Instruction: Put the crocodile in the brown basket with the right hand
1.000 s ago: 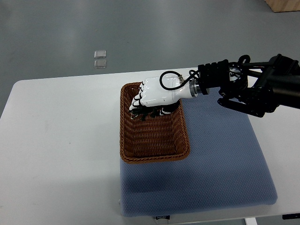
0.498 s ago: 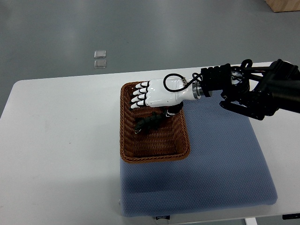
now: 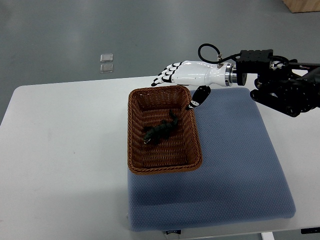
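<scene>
Brown basket [image 3: 131, 131]: you see a rectangular woven basket standing open side up on the left part of the blue pad [image 3: 235, 165].
Basket contents: one item only, the crocodile [image 3: 160, 132].
Crocodile position: it lies on the basket floor near the middle, set diagonally, with one end toward the far right corner and the other toward the near left.
Crocodile contact: it appears clear of all four walls, and no hand touches it.
Right hand [image 3: 192, 75]: it hovers just past the basket's far rim, near the far right corner.
Hand state: the fingers [image 3: 167, 75] are stretched out and spread, pointing left, and they grasp nothing.
Thumb [image 3: 197, 96]: it hangs down toward the basket's far right corner. You cannot tell whether its tip touches the rim.
Right arm [image 3: 280, 87]: it is black and jointed, and it enters from the right edge, which cuts it off.
Pad support: the pad lies on the white table [image 3: 65, 150]. The pad's left edge is hidden where the basket stands on it.
Crocodile detail: it is dark and small, so you cannot tell which end is the head.
Pad label [image 3: 173, 231]: there is a small mark on the near edge, too small to read.
Floor squares [image 3: 106, 62]: two small pale squares lie on the grey floor beyond the table. You cannot tell what they are.
Wooden corner [image 3: 302, 5]: it is cut off at the top right.
</scene>
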